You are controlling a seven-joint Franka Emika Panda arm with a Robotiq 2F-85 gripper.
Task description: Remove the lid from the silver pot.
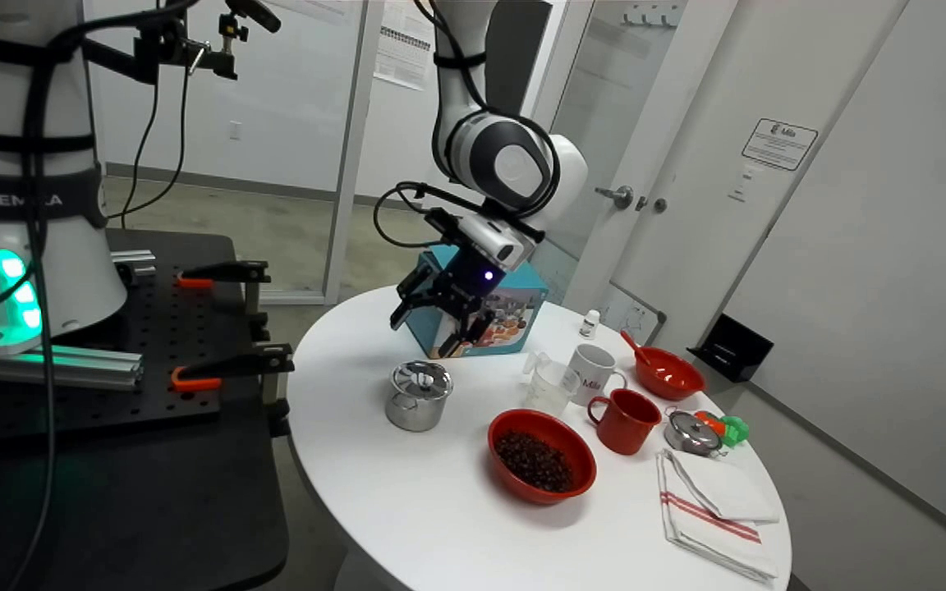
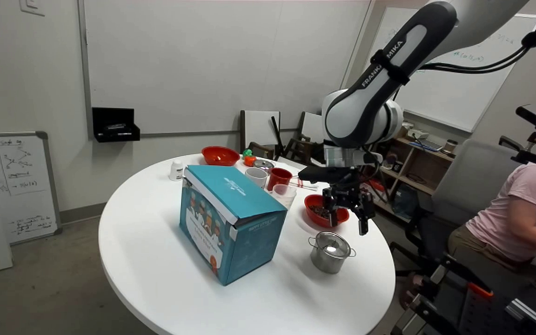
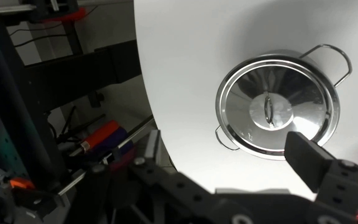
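Observation:
The silver pot (image 1: 414, 413) stands upright on the white round table, and it also shows in an exterior view (image 2: 326, 263) and in the wrist view (image 3: 337, 107). The lid (image 3: 283, 115) sits on the pot's mouth, with a small wire loop handle at its centre. The lid shows in both exterior views (image 1: 422, 377) (image 2: 333, 244). My gripper (image 1: 424, 336) is open and empty, above the pot and apart from it, which an exterior view (image 2: 348, 226) also shows. In the wrist view my gripper (image 3: 224, 137) has one fingertip overlapping the lid's edge.
A blue box (image 2: 231, 190) stands close to the gripper. A red bowl (image 1: 580, 484) of dark beans, a clear cup (image 1: 551, 388), a white mug (image 1: 592, 369) and a red mug (image 1: 626, 427) stand nearby. Another lidded steel pot (image 1: 691, 435) and folded towels (image 1: 711, 509) lie farther off.

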